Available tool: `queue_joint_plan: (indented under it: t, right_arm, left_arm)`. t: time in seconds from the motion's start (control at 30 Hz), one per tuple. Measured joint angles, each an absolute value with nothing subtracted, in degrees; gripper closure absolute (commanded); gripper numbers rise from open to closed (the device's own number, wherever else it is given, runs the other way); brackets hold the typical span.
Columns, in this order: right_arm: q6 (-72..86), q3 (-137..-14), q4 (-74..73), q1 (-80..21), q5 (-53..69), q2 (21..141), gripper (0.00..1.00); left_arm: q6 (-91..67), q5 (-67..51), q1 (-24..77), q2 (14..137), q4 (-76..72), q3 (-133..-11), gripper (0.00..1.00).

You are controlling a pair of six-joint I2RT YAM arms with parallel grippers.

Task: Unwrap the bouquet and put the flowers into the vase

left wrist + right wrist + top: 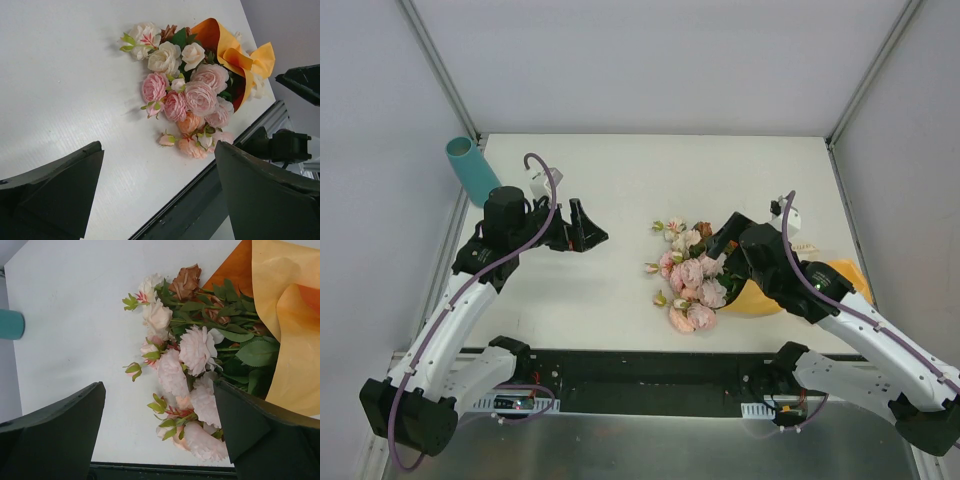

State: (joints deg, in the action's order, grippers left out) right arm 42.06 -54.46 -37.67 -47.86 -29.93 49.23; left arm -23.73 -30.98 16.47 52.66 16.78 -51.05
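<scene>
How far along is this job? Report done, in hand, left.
Done: nothing; the bouquet lies wrapped in orange paper. In hand: nothing; the right end effector hovers open over it, the left end effector open, apart. Left: unwrap, put flowers into the vase.

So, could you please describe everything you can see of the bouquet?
The bouquet is a bunch of pink, cream and brown fabric-looking roses with green leaves, wrapped in a crinkly orange paper cone. It lies on its side on the white table, blooms pointing left, paper toward the right edge, beneath the open right pincer.
</scene>
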Motion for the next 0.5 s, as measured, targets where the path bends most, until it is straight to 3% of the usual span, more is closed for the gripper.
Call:
queue_joint_plan:
  t: [0.5]
  right_arm:
    - [47.3,-54.4,-41.3,-47.9,-34.9,48.8,0.03]
  left_arm:
    - [-23.5,-31.0,16.5,52.4,16.8,-50.6,0.01]
